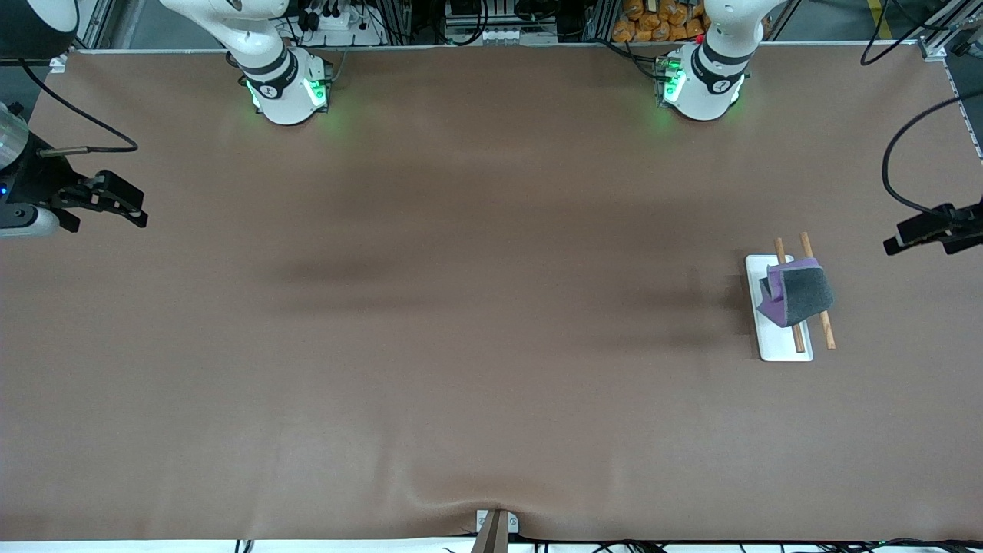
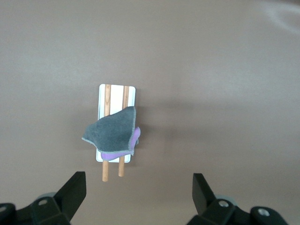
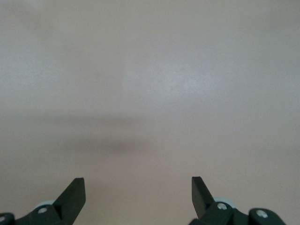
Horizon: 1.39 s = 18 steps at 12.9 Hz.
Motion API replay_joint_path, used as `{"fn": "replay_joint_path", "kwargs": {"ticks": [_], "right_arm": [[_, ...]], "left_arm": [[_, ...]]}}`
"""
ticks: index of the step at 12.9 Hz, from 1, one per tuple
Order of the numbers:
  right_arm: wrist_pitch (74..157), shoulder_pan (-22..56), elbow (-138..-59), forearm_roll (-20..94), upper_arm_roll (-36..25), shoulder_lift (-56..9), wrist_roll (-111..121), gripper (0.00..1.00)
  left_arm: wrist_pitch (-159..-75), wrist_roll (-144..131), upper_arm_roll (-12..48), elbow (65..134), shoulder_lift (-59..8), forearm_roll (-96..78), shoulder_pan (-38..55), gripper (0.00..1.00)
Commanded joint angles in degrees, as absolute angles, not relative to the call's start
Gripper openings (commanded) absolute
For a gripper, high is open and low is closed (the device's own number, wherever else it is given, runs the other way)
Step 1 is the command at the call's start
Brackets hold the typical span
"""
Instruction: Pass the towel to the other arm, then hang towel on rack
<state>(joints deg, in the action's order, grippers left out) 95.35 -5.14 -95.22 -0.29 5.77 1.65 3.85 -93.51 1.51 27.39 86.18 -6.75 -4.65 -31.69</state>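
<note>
The small folded cloth towel (image 1: 799,293), purple on one face and dark grey on the other, lies draped over the rack (image 1: 774,349), a small white rectangular base plate carrying two thin parallel brown wooden rods. The grey face is uppermost and the purple face shows along one edge and at a folded corner. The cloth covers the middle stretch of both rods; the rod ends stick out on either side of it, and one pair of ends reaches past the edge of the base plate. The rack stands on the brown table covering (image 1: 461,346) toward the left arm's end of the table.

The left gripper (image 1: 895,244), black and two-fingered, hangs above the table at that same end, clear of the rack and touching nothing. In the left wrist view its fingers (image 2: 72,191) stand wide apart with nothing between them, and the towel (image 2: 112,133) and rack (image 2: 117,89) are seen lying well apart from them on the table.

The right gripper (image 1: 138,213), also black and two-fingered, hangs over the right arm's end of the table, well apart from the rack; this arm waits. In the right wrist view its fingers (image 3: 72,194) are likewise spread wide and hold nothing, with only the bare table covering (image 3: 150,93) below them.
</note>
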Motion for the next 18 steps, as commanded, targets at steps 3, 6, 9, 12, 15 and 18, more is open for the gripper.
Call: {"fn": "replay_joint_path", "kwargs": {"ticks": [3,6,9,12,15,18], "right_arm": [[92.56,-3.78,-88.78,0.35,5.71,-2.19,3.6,1.0],[92.2,-3.34,-88.51,0.35,5.63,-2.29,3.69,1.0],[91.94,-3.08,-88.51,0.35,5.71,-2.29,3.96,1.0],[91.93,-1.5,-88.51,0.18,5.71,-2.2,4.04,1.0],[92.02,-1.76,-88.42,-0.53,5.63,-2.2,4.22,1.0],[91.93,-2.02,-88.33,-0.44,5.36,-2.11,3.69,1.0]], "left_arm": [[-93.08,-0.26,31.1,87.36,-2.64,-0.02,-32.34,1.0],[-91.5,-0.96,32.34,86.13,-2.55,0.61,-32.34,1.0],[-91.32,-1.84,31.22,86.4,-0.62,0.44,-27.72,1.0],[-88.86,-2.37,15.94,86.57,-0.35,0.44,-12.95,1.0],[-87.19,-3.86,7.33,86.57,-0.18,0.44,-3.29,1.0],[-86.22,-5.62,2.74,87.18,0.79,0.18,2.53,1.0]]}}
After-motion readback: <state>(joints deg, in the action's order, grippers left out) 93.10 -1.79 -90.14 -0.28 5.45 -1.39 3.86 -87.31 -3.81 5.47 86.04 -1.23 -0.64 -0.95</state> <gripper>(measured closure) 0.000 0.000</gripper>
